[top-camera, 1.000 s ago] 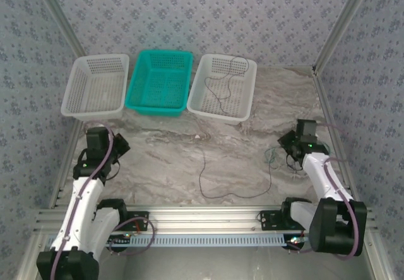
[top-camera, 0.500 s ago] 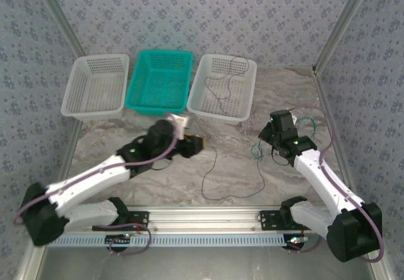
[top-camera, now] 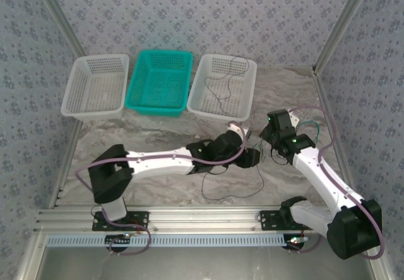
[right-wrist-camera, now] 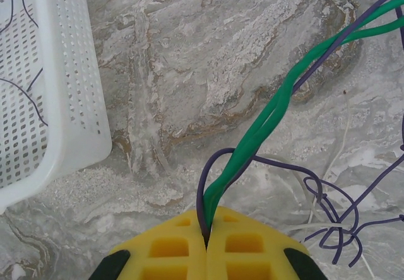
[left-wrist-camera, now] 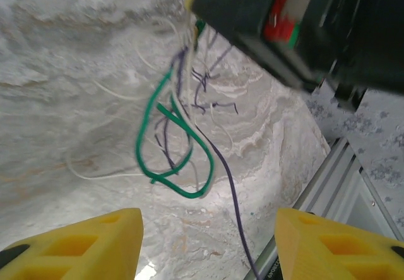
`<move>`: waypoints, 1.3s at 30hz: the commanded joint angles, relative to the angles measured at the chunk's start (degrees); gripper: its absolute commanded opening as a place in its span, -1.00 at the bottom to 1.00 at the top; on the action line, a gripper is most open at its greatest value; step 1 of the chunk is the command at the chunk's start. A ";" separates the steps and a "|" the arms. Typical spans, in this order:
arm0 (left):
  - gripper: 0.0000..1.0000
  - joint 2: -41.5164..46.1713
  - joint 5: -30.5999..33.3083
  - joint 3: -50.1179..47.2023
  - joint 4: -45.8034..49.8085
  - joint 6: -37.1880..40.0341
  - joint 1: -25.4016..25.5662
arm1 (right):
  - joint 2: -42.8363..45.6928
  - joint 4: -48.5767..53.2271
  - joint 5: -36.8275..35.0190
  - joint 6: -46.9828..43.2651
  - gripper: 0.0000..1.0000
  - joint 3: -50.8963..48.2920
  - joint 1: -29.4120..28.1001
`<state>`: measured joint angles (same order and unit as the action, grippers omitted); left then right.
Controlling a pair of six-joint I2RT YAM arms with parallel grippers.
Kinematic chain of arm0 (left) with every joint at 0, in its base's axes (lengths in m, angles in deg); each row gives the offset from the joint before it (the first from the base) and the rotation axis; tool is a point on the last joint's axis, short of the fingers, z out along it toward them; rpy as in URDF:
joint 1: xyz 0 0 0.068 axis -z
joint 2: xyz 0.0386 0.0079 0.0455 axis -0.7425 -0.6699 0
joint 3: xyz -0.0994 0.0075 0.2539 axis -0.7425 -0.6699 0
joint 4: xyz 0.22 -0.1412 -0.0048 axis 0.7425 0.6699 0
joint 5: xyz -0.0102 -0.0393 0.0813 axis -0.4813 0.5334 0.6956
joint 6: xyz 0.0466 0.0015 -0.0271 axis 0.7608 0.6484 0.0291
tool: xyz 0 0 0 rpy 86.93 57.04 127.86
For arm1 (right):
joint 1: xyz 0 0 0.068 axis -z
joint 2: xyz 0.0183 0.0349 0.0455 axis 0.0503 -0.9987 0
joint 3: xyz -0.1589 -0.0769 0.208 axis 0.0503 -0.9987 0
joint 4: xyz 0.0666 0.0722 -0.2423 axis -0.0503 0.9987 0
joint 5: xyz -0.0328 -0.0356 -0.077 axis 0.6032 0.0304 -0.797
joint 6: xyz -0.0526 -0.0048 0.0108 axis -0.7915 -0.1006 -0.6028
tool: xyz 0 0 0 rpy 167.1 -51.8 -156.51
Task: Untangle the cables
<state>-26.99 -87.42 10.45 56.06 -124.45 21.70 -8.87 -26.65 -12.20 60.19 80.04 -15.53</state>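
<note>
cables [right-wrist-camera: 249, 147]: likely light, limp, snag-prone | right jaws: clamped on green and purple strands | left jaws: apart, facing hanging tangle | grip: best on green loop [left-wrist-camera: 139, 144], clear of knot

Left wrist view: cables [left-wrist-camera: 144, 125] motion-blurred; upper ends hidden behind a dark housing [left-wrist-camera: 297, 21], itself cropped at the top edge.
Right wrist view: green cable [right-wrist-camera: 271, 116] runs off the right edge; white basket [right-wrist-camera: 69, 91] cropped at left.
Top view: strands too small to separate.

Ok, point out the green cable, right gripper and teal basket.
green cable [right-wrist-camera: 270, 116], right wrist view, its twisted middle stretch.
right gripper [right-wrist-camera: 206, 239], right wrist view, seam between closed fingertips.
teal basket [top-camera: 165, 52], top external view, far rim.
</note>
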 commanded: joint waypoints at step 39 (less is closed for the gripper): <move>-0.51 27.50 -5.66 -17.61 -0.22 8.48 -12.41 | -1.05 -5.00 17.93 4.24 -1.00 -10.05 18.77</move>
<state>5.47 -86.48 -10.49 59.93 -118.07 5.51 -11.49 -32.57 8.76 65.15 67.97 5.23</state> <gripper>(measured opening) 0.191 0.051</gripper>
